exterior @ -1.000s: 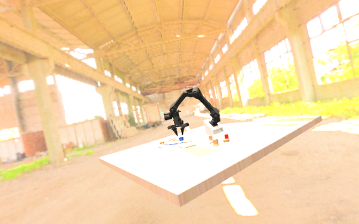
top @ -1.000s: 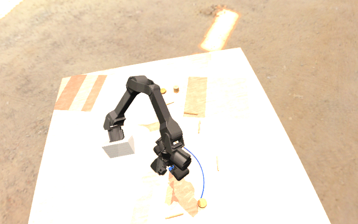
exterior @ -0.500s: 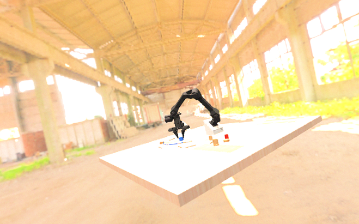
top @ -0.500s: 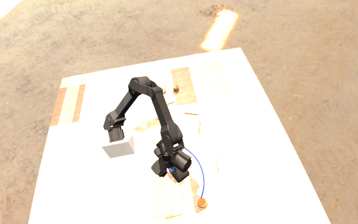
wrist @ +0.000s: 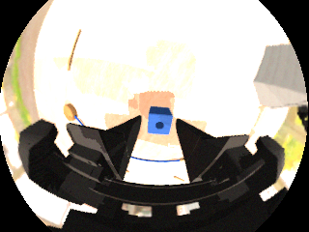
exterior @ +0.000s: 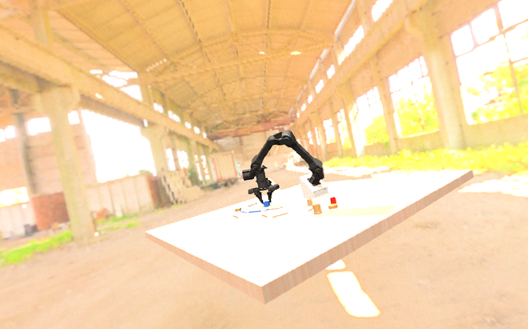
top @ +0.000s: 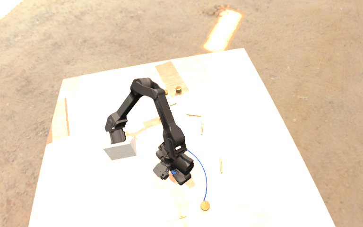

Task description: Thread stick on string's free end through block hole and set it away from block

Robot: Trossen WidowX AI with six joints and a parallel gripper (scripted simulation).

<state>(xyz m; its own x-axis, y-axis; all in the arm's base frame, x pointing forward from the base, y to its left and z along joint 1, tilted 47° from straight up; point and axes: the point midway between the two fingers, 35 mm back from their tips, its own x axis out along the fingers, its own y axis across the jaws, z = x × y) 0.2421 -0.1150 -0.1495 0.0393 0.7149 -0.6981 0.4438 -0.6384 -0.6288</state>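
The block (top: pixel 173 171) (exterior: pixel 266 204) (wrist: pixel 153 127) is blue, with a round dark hole in the face seen in the wrist view. My gripper (top: pixel 172 178) (exterior: pixel 265 201) (wrist: pixel 158 120) is open part way, low over the block, its fingertips on either side with gaps in the wrist view. The button (top: pixel 204 205) (wrist: pixel 70 112) is round and wooden. The blue string (top: pixel 206 181) (wrist: pixel 156 160) curves from it and passes behind the arm in the top view. The fingers hide parts of it in the wrist view. I cannot make out the stick on its free end.
Loose sticks (top: pixel 194 115) (top: pixel 202 128) (top: pixel 220 165) lie right of the arm, another stick (top: pixel 182 217) near the button. A small wooden cylinder (top: pixel 178 90) (exterior: pixel 317 209) and a red piece (exterior: pixel 332 200) stand beyond. The arm's base stands on a pale box (top: pixel 121 152) (wrist: pixel 280 79).
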